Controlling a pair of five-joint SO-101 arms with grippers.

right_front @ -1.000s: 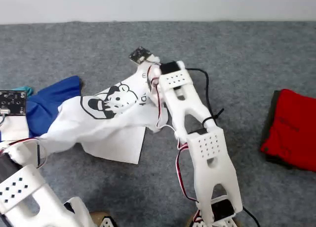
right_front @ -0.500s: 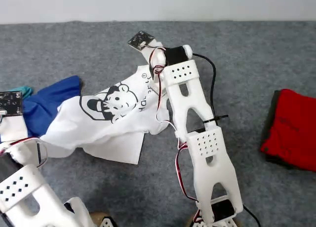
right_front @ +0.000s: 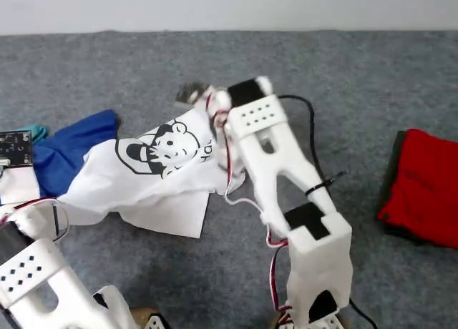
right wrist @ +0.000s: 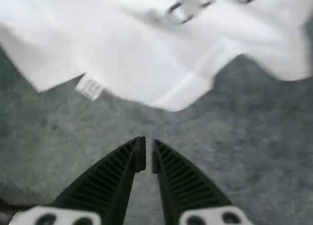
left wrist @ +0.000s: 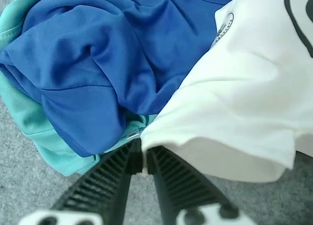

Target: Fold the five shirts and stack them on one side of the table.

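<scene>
Grey table (right_front: 372,71): a fuzzy grey surface that carries all the shirts.
White shirt (right_front: 161,182): lies rumpled and partly spread left of centre. Its bear print (right_front: 161,149) faces up. One corner is drawn out toward the near-left edge, and its left part overlaps the blue shirt.
Blue shirt (right_front: 71,150): bunched at the left side of the table, partly under the white shirt.
Teal shirt (left wrist: 27,112): crumpled beneath the blue shirt, with its edges peeking out.
Red shirt (right_front: 426,186): folded at the far right of the table, well apart from the others. A dark layer (right_front: 392,175) shows under its edge and may be another folded shirt.
Left tool (left wrist: 141,156): clenched on the hem of the white shirt, held up above the table at the edge of the pile.
Right tool (right wrist: 145,159): pinched together with nothing in it. It hangs over bare table near the white shirt's edge, where a small sewn label (right wrist: 89,87) sits.
Step in hand: most likely laying the white shirt out flat before folding. It is not yet smooth.
Progress: seemingly one or two shirts are done and three remain.
Next move: the right tool probably needs to part its jaws and take the nearby edge. Both tools could then pull the cloth taut and clear of the blue shirt.
</scene>
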